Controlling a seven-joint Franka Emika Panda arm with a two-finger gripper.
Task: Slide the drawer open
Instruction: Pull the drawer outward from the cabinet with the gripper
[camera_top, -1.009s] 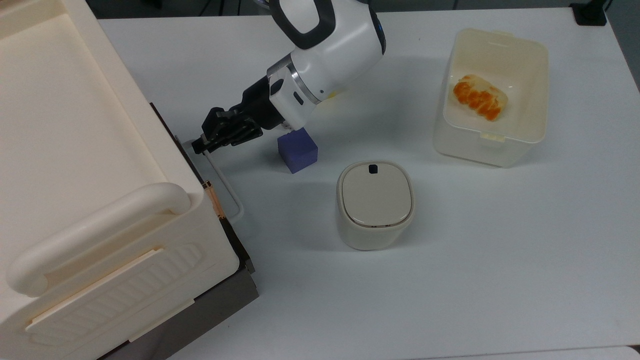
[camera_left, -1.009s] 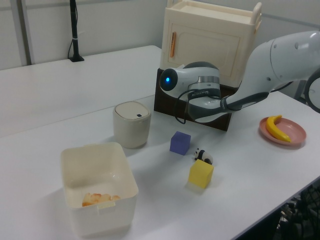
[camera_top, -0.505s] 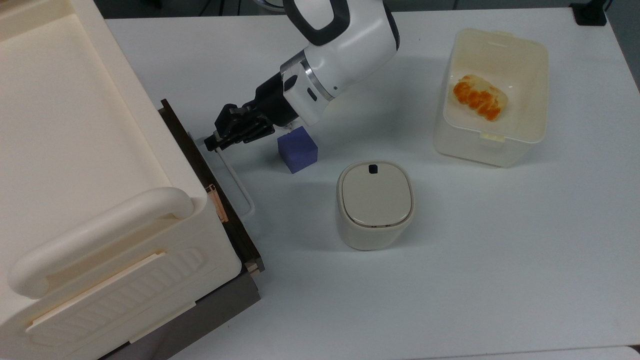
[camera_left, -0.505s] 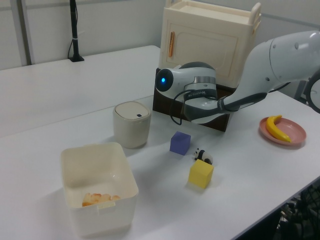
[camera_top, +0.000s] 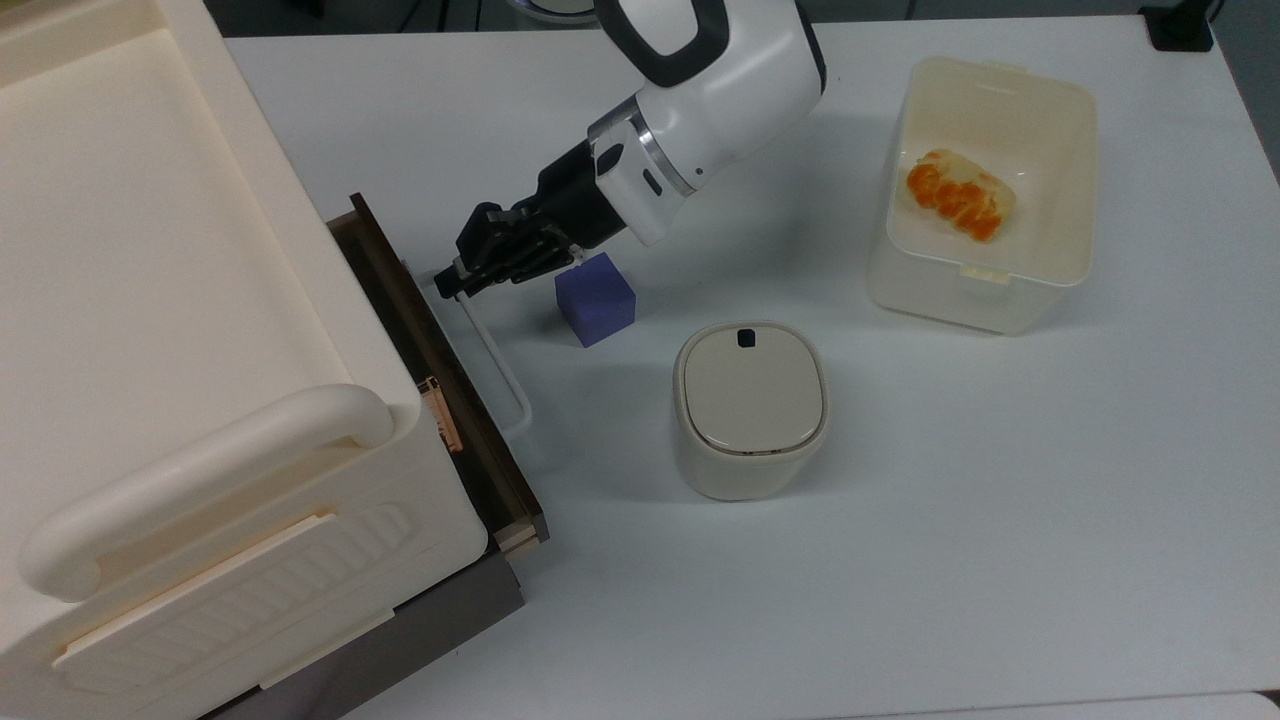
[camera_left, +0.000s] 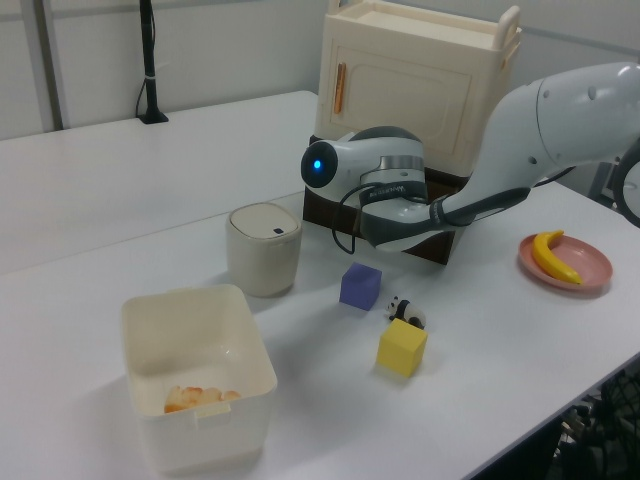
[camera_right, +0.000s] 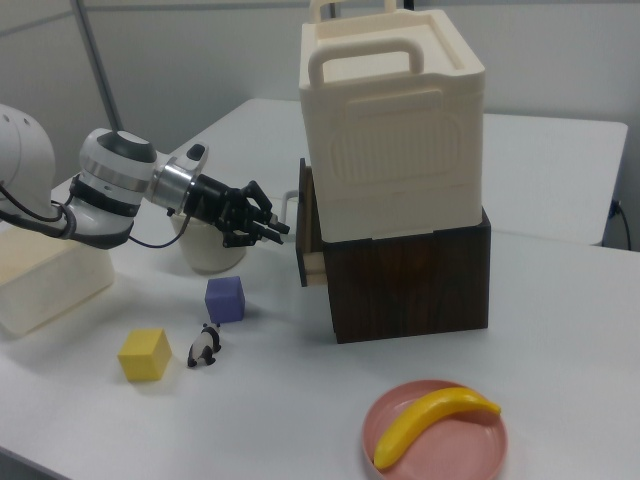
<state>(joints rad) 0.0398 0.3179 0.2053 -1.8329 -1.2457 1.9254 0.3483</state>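
At nine o'clock on the worktop (camera_top: 900, 560), the drawer (camera_top: 440, 370) was seen partly drawn out of its cabinet (camera_top: 170, 330). Its wire handle (camera_top: 495, 365) was gripped at the far end by the closed tool (camera_top: 462, 280). Most travel was judged to remain.

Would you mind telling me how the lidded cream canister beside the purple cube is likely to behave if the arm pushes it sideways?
The cream canister looks squat with a wide, flat base, so it would probably slide on the smooth white table rather than tip. It has rounded corners, so an off-centre push may turn it. Its lid appears seated and would likely stay on.
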